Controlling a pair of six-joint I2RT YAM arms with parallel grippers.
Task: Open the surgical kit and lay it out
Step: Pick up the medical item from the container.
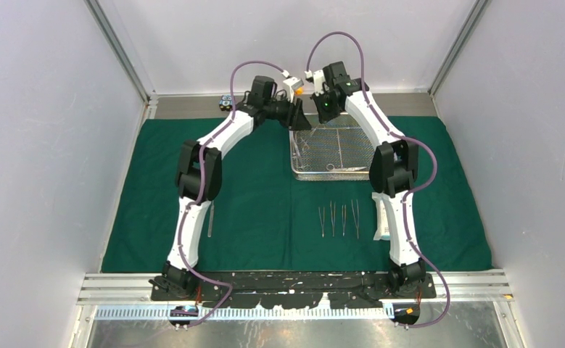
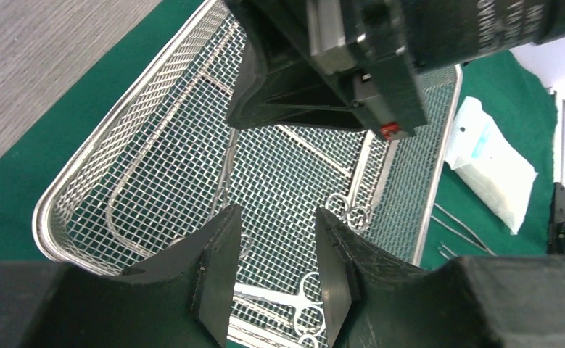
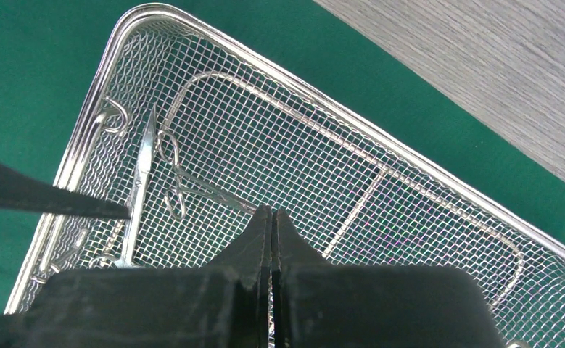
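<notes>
**Four tools laid out, more waiting in the tray**

Four slim steel instruments [image 1: 339, 219] lie in a neat row on the green cloth [image 1: 265, 181], which is spread flat over the table [image 1: 185, 105]. A fifth tool [image 1: 210, 217] lies apart beside the left arm, and the white-blue packet [image 2: 489, 170] sits just beside the wire-mesh tray [image 1: 315, 175]. So the wrap looks opened, and the step in hand is emptying the tray piece by piece.

Both arms reach over the tray's far end. The left claw [image 2: 275, 214] is partly open and pinches nothing, poised above the mesh. The right claw [image 3: 272, 217] is pressed together, with the tip of ring-handled forceps between its fingers.

Other ring-handled forceps [image 2: 304, 290] and a thin scissor-like piece [image 3: 140, 181] lie flat in the tray. The next move likely calls for the left claw to take the held forceps from the right claw. It must close across the narrow shank without snagging the mesh, while the right claw holds steady, as the two sit very near each other.
</notes>
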